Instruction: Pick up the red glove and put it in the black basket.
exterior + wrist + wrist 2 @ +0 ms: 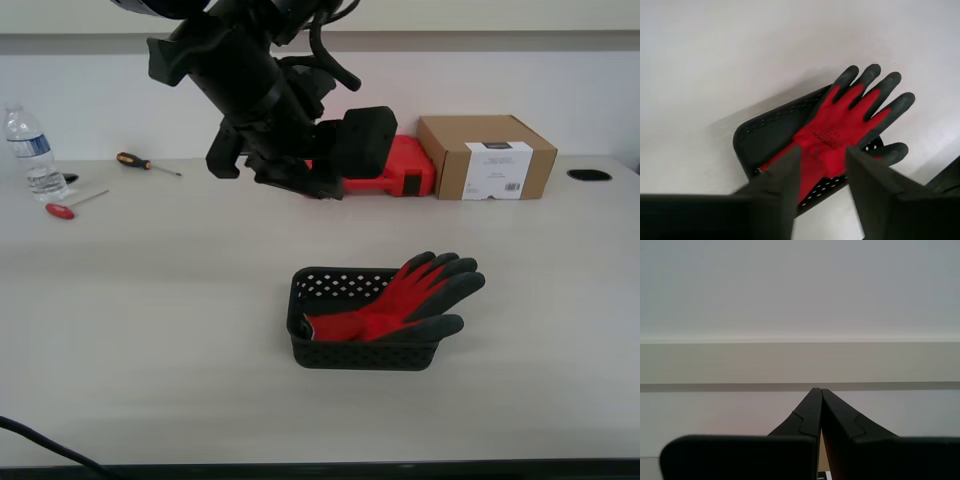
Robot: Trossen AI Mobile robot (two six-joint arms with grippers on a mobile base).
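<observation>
The red glove (840,127) lies in the black basket (760,137), cuff down inside, its dark-coated fingers draped over the rim toward two o'clock in the first wrist view (so the placing looks essentially done). Its long axis runs from about eight o'clock to two o'clock there. My first gripper (822,175) hangs well above the glove, jaws apart and holding nothing, looking straight down on the cuff end. My second gripper (818,395) is far off, tips pressed together, facing a blank wall. Any tidying push on the overhanging fingers would fall to my first gripper, the nearer one.
</observation>
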